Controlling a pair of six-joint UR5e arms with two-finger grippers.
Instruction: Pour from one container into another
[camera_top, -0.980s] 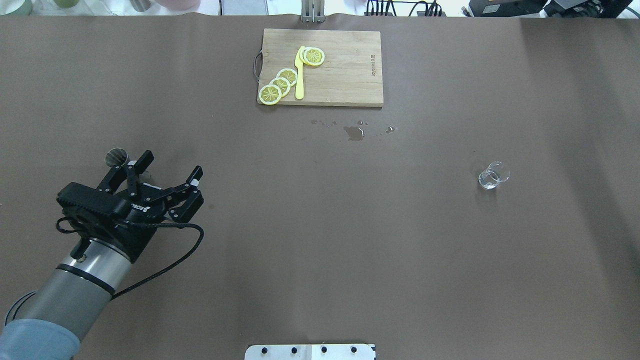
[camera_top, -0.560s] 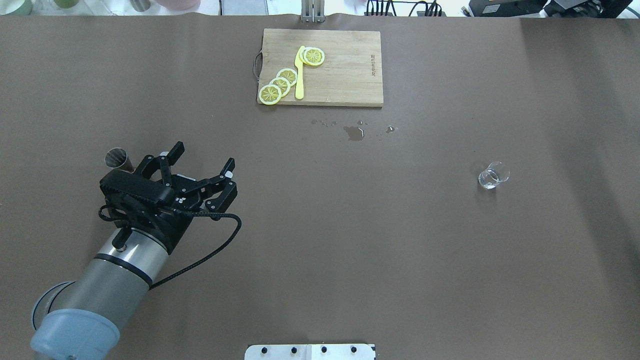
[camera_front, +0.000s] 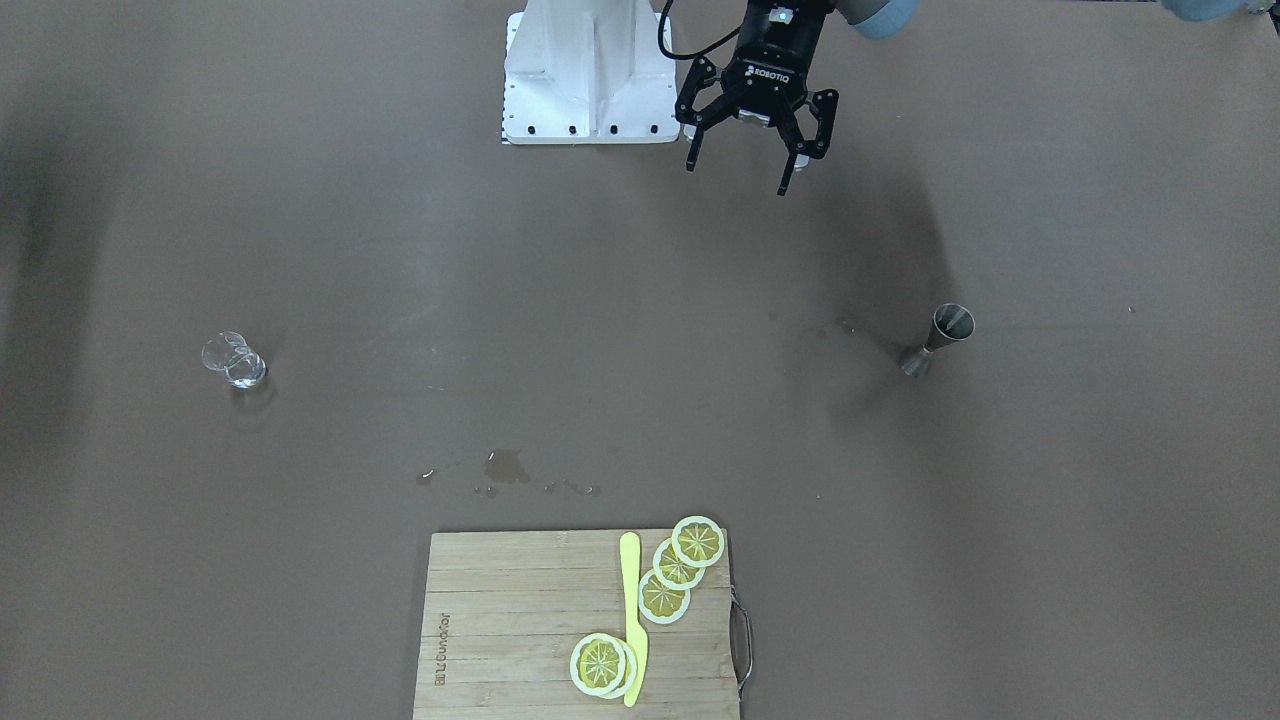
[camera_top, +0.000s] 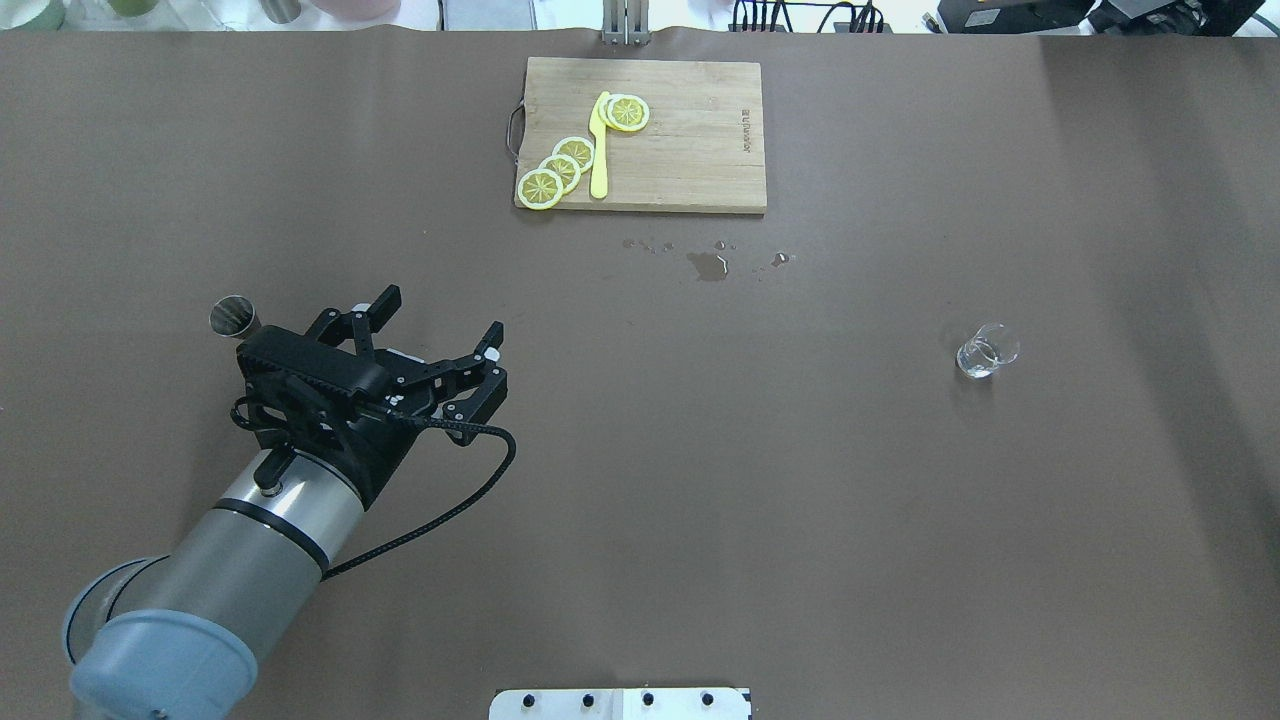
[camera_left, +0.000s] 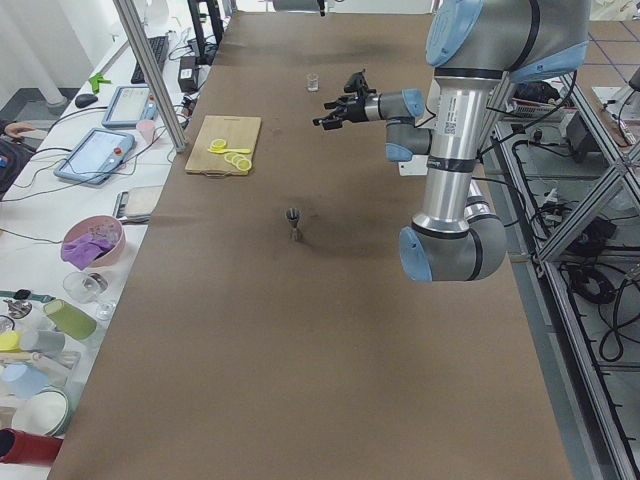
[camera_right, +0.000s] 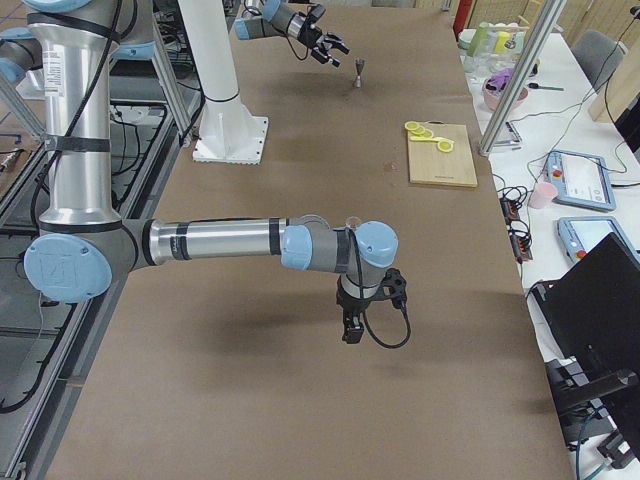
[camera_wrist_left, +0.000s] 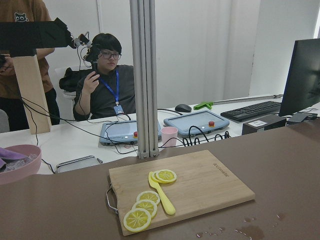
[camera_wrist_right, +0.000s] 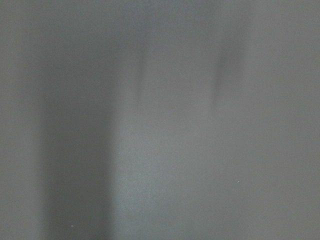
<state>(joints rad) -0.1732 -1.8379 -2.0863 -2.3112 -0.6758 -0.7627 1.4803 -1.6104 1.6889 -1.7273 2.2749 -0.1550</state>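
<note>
The steel jigger stands upright on the brown table at the left, and shows as well in the front view and the left side view. My left gripper hovers to its right, apart from it, open and empty. The clear glass tumbler sits far off at the right. My right gripper shows only in the right side view, pointing down over the table's near end, and I cannot tell whether it is open or shut. Its wrist view is a grey blur.
A wooden cutting board with lemon slices and a yellow knife lies at the far middle. A small puddle and droplets lie just in front of it. The robot's base plate is at the near edge.
My left arm has swung right and a little farther out, carrying the open gripper away from the jigger. The jigger and the glass have not moved.
</note>
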